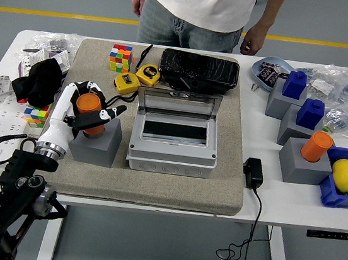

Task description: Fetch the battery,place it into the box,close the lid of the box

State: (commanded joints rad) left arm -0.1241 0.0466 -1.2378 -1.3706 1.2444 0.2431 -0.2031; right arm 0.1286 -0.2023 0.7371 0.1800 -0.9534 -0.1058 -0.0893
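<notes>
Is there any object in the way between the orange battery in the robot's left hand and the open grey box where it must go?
Nothing visible blocks it. The left hand grasps the orange battery in its grey holder; the grey box lies directly to the right, lid raised, bare mat between them.

You see one head view only, high on the robot's side, facing forward and down over the whole white table (292, 201).
</notes>
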